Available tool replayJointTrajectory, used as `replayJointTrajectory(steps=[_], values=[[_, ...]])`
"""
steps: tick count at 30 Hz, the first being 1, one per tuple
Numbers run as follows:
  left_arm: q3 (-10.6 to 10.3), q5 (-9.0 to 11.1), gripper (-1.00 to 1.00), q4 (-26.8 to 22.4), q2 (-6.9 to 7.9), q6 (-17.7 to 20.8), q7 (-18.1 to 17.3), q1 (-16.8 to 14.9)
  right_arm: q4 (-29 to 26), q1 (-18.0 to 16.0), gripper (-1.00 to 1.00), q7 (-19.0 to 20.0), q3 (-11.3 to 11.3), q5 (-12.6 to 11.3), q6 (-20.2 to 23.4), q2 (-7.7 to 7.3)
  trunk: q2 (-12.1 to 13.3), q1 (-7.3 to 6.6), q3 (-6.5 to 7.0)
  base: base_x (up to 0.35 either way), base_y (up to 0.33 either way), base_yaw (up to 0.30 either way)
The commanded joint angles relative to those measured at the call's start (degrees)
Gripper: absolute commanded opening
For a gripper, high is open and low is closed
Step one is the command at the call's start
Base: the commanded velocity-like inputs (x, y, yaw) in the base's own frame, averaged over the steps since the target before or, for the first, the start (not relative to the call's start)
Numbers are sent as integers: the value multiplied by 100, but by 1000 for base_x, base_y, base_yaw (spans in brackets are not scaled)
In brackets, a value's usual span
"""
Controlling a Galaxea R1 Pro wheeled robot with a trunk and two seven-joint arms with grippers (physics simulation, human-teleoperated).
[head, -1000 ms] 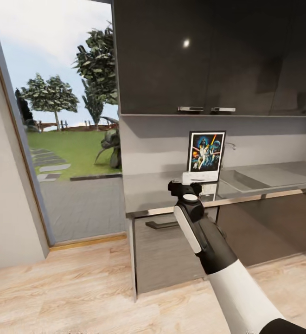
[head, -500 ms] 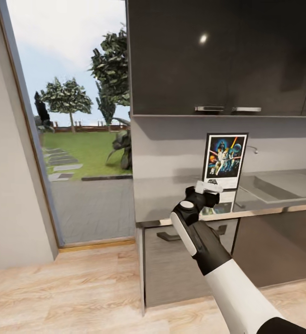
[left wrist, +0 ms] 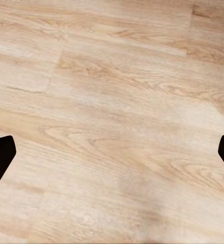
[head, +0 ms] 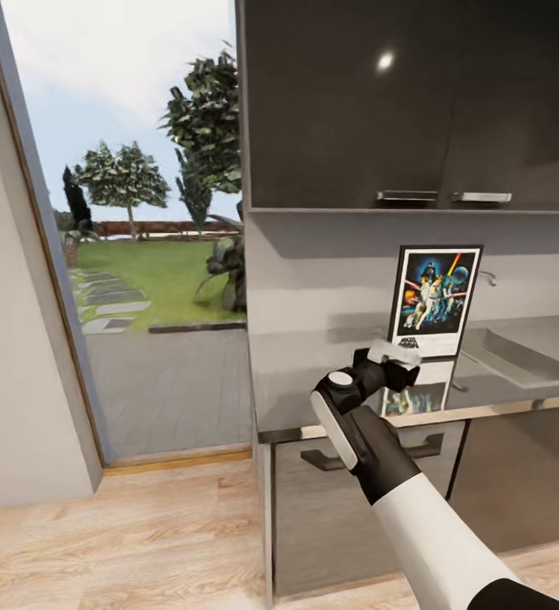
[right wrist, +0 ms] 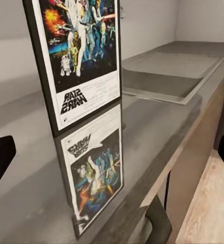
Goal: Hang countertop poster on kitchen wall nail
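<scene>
Standing upright on countertop (head: 313, 373): poster (head: 435, 300) | right gripper (head: 395, 363) near it (fingers apart)

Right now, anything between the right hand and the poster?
Nothing but bare glossy countertop, mirroring the poster, per the right wrist view.

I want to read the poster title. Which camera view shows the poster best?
The right wrist view: the poster is close, its STAR WARS title legible. The head view shows the whole poster, smaller. The left wrist view looks at wooden floor.
</scene>
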Motion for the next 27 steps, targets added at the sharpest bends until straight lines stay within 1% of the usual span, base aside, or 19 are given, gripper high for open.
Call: replayJointTrajectory(steps=[1,8,9,12,15,20,27], values=[[-4,43,100,-3,1,-10,-2,1,27,-6,100,-48,12,-29,54,-2,-3,1,-5,65,30,0],[-3,43,100,-4,1,-10,-2,1,181,-6,100,-128,12,-27,26,-2,-3,1,-5,25,9,0],[-3,43,100,-4,1,-10,-2,1,266,-6,100,-306,12,-25,23,-2,-3,1,-5,39,1,0],[-3,43,100,-3,1,-10,-2,1,421,-6,100,-618,8,-26,13,-2,-3,1,-5,22,1,0],[-3,43,100,-4,1,-10,-2,1,475,-6,100,-716,5,-26,9,-2,-3,1,-5,8,0,0],[-3,43,100,-6,1,-10,-2,1,508,-6,100,-773,4,-27,5,-3,-3,1,-5,87,-26,0],[-3,43,100,-16,1,-10,-2,1,527,-6,100,-784,3,-34,-335,-7,-3,1,-5,258,-138,0]])
